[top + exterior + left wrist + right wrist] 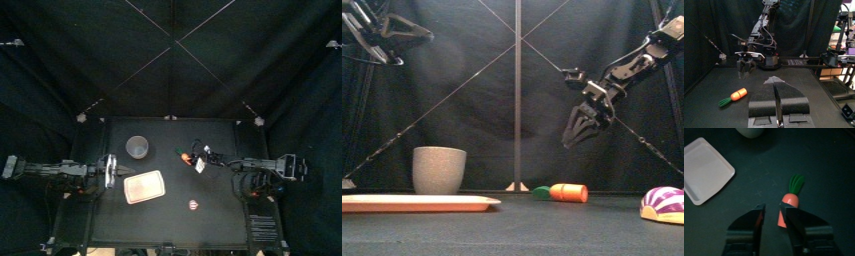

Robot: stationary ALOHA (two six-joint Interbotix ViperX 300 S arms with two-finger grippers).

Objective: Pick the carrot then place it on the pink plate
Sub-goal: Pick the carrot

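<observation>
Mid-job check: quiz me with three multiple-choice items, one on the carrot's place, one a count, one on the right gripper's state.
1. The carrot, relative to the pink plate: A on it; B on the table, apart from it; C under it.
2. Toys on the table besides the carrot: A none; B one; C three.
3. The right gripper: A open above the carrot; B shut on it; C resting on the plate.
B: it lies on bare table. B: only the striped toy. A: its jaws stand apart, clear above.

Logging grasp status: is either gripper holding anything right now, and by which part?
Nothing is held: the carrot lies on the table, apart from the open right gripper.
</observation>
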